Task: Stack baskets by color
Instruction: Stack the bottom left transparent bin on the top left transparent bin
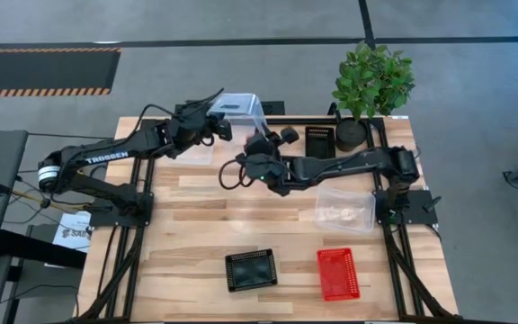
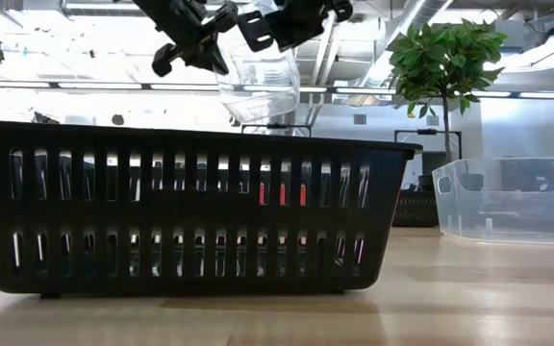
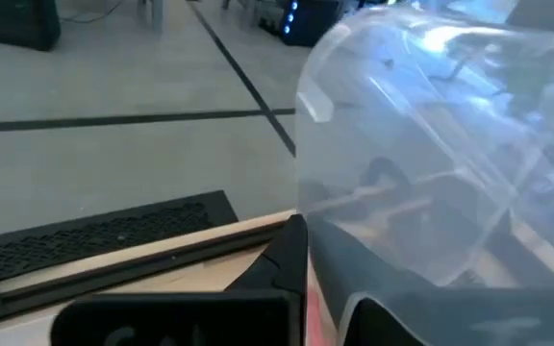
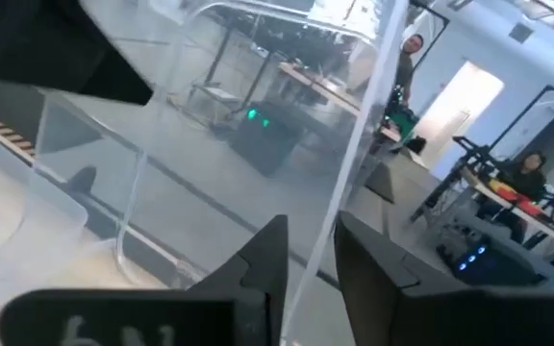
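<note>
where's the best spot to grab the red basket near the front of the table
The red basket sits upright and open-topped, clear of the black basket beside it. Probably best to come straight down from above and pinch one rim wall, a finger inside and one outside; the thin mesh wall suits a narrow grip.

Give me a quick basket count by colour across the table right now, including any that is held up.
Clear: 3, one held up at the far edge, one on the table at the right, one on the table at the far left.
Black: 2, one near the front, one by the plant pot.
Red: 2, one at the front right, one at the far middle.
Total: 7 baskets.
</note>
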### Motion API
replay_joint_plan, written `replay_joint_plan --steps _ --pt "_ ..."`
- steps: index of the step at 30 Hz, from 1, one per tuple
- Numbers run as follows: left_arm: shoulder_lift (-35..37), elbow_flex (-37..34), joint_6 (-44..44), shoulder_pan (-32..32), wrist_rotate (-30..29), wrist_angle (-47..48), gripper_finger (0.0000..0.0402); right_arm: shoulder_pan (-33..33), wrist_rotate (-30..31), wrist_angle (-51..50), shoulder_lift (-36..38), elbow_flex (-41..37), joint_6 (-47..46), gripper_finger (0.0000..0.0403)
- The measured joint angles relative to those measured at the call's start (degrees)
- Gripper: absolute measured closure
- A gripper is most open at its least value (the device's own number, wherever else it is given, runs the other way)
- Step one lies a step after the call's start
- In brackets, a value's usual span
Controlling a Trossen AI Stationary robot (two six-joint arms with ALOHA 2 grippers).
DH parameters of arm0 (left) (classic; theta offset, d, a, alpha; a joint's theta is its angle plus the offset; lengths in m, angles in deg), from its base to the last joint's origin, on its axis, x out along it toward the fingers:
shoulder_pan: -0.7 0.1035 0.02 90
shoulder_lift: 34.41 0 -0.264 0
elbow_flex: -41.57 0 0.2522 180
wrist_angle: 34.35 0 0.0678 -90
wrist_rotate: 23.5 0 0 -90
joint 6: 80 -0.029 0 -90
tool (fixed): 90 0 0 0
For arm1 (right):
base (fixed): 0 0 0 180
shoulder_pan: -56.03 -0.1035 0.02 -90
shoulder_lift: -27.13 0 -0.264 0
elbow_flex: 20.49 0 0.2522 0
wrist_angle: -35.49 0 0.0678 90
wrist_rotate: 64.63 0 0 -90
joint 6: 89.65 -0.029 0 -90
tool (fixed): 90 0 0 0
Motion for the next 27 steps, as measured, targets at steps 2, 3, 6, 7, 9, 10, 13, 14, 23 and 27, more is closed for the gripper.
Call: replay_joint_plan --steps 2,3,6,7,9,10,13,14,23,27 --pt "0.0 0.0 0.09 -0.26 -0.32 0.9 0.0401 0.51 -1.43 -0.01 0.11 0.0 0.18 0.0338" --pt "0.0 0.0 0.11 -0.3 -0.32 1.11 0.0401 0.71 -1.45 0.01 0.11 0.0 0.42 0.0358" --pt "0.0 0.0 0.34 -0.34 -0.27 2.04 0.0401 1.19 -1.75 0.67 0.18 0.02 1.86 0.039" --pt "0.0 0.0 0.36 -0.33 -0.27 2.29 0.0401 1.21 -2.11 0.72 0.18 0.02 2.19 0.039" --pt "0.02 0.0 0.27 -0.28 -0.19 3.08 0.04 1.19 -3.29 0.15 0.18 0.02 2.43 0.0393" --pt "0.02 0.0 0.13 -0.28 -0.19 3.57 0.0397 1.17 -4.27 -0.01 0.18 0.02 2.62 0.0396" --pt "0.02 0.0 -0.52 -0.28 0.02 3.58 0.0375 1.21 -6.31 -0.1 0.24 0.02 3.05 0.0398" --pt "0.02 0.0 -0.22 -0.29 0.59 3.6 0.0364 1.19 -6.65 -0.55 0.26 0.02 3.15 0.0399" --pt "-0.06 1.32 -4.0 0.17 9.73 6.18 0.0229 2.94 -9.55 -9.02 1.21 0.05 -0.86 0.0401" --pt "0.35 4.09 -10.52 -0.21 13.58 11.71 0.0182 5.44 -16.93 -15.18 3.68 0.05 -4.51 0.0401"
